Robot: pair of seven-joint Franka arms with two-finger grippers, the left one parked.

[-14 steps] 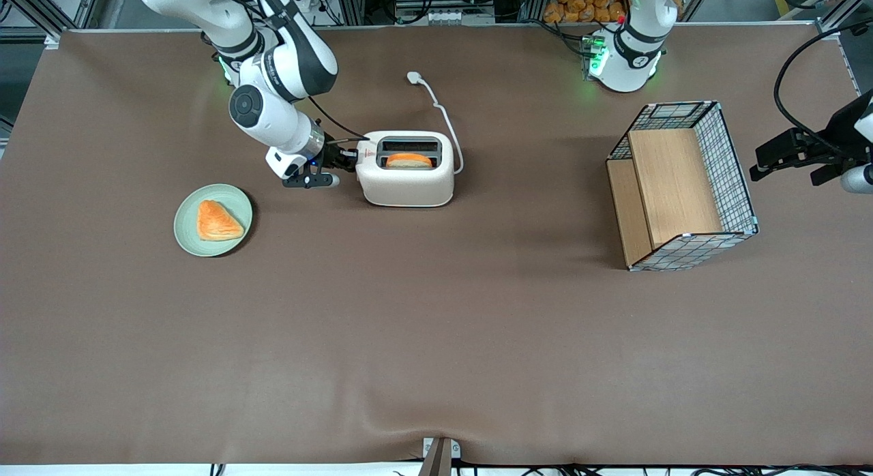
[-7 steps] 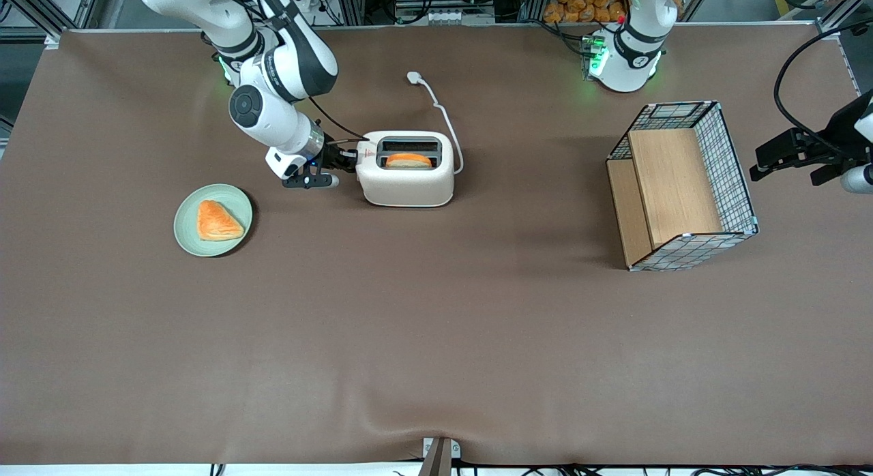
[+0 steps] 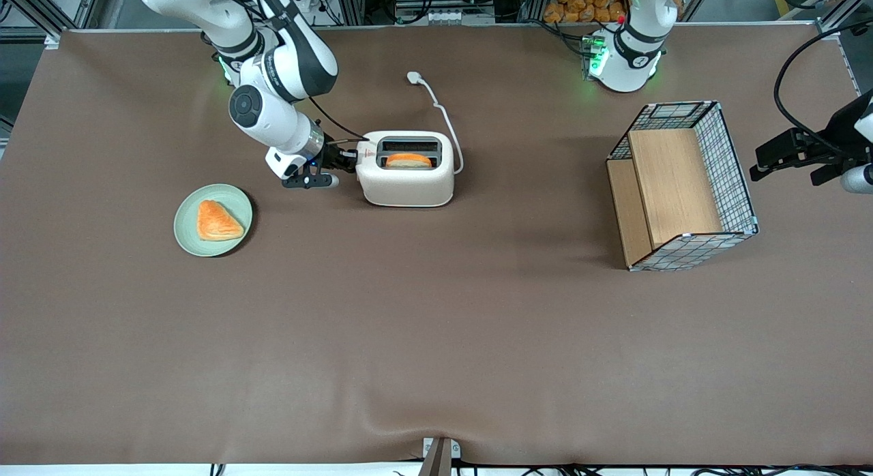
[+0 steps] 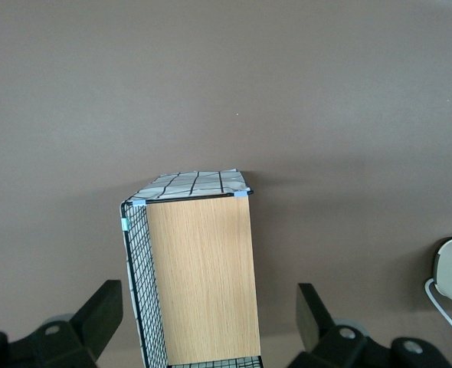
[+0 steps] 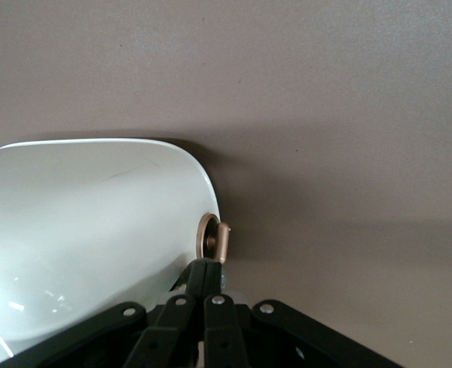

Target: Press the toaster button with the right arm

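The toaster (image 3: 406,169) is positioned on the brown table (image 3: 436,339), between the green plate (image 3: 213,219) and the wire basket (image 3: 682,185), with an orange slice (image 3: 408,161) seated in its top slot. The gripper (image 5: 208,270) of the right arm (image 3: 269,73) is located at the toaster's narrow end, its fingers (image 5: 196,280) pressed together with no gap. The fingertips are set against the toaster button (image 5: 215,241), a small knob projecting from that end.
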